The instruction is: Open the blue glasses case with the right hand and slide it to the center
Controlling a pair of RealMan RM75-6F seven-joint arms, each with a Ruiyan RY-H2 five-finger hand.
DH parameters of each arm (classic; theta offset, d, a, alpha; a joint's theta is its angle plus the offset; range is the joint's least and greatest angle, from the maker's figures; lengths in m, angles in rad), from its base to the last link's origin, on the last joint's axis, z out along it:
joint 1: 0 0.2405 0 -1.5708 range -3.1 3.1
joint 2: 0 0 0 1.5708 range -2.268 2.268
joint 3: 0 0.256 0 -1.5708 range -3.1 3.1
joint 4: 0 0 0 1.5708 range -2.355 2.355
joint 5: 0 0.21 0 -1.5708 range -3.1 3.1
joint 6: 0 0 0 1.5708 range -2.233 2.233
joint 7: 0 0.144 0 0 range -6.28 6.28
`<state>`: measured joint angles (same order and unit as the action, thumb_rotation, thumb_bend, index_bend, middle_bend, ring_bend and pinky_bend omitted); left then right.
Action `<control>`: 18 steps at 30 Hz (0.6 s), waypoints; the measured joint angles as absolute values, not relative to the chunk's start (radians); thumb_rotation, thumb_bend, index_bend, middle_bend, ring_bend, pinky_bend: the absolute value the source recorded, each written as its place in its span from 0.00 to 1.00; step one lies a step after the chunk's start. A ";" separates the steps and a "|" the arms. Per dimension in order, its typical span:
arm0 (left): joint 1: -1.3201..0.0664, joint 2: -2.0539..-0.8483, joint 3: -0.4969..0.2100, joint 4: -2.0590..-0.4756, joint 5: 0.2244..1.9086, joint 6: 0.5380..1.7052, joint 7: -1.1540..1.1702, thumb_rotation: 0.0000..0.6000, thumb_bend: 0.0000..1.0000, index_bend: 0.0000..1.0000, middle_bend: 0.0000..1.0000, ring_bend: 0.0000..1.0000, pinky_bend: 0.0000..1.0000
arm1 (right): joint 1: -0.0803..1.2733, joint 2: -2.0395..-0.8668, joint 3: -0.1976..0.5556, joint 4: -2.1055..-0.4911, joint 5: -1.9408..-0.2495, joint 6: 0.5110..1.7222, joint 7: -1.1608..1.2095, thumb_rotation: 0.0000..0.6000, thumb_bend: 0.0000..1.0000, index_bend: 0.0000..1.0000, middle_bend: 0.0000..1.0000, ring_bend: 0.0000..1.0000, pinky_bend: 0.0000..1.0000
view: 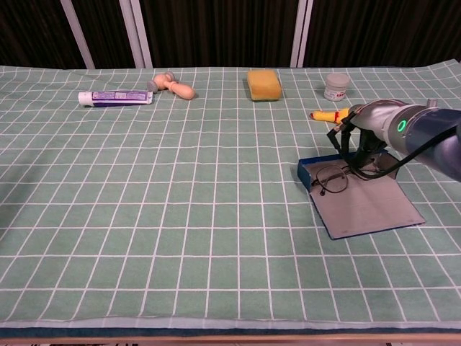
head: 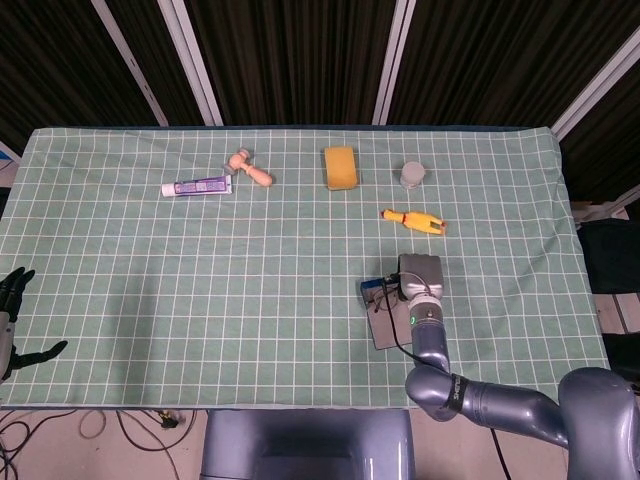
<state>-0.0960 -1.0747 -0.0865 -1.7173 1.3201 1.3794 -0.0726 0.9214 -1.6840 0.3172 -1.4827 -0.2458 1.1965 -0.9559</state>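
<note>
The blue glasses case (view: 311,173) lies open on the green checked cloth, right of the middle. Its grey lid (view: 367,207) is folded flat toward the front, and a pair of glasses (view: 337,177) rests in the blue tray. My right hand (view: 358,144) reaches down at the tray's back edge, dark fingers (view: 344,143) curled onto the case. In the head view the right wrist (head: 421,275) covers most of the hand, and the case (head: 378,308) shows beside it. My left hand (head: 10,315) hangs off the table's left edge, fingers apart and holding nothing.
Along the back stand a toothpaste tube (view: 115,97), a wooden massager (view: 171,85), a yellow sponge (view: 263,84) and a small jar (view: 336,86). A yellow rubber chicken (head: 413,219) lies just behind the right arm.
</note>
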 measured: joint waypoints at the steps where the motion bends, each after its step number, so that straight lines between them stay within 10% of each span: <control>1: -0.096 -1.074 -0.087 -1.717 1.320 1.378 -0.075 1.00 0.00 0.00 0.00 0.00 0.00 | 0.925 -1.691 0.320 -1.481 -0.248 1.199 -0.955 1.00 0.51 0.53 0.93 1.00 1.00; 18: -0.097 -1.067 -0.087 -1.716 1.323 1.373 -0.101 1.00 0.00 0.00 0.00 0.00 0.00 | 0.955 -1.807 0.369 -1.428 -0.422 1.229 -0.797 1.00 0.51 0.54 0.93 1.00 1.00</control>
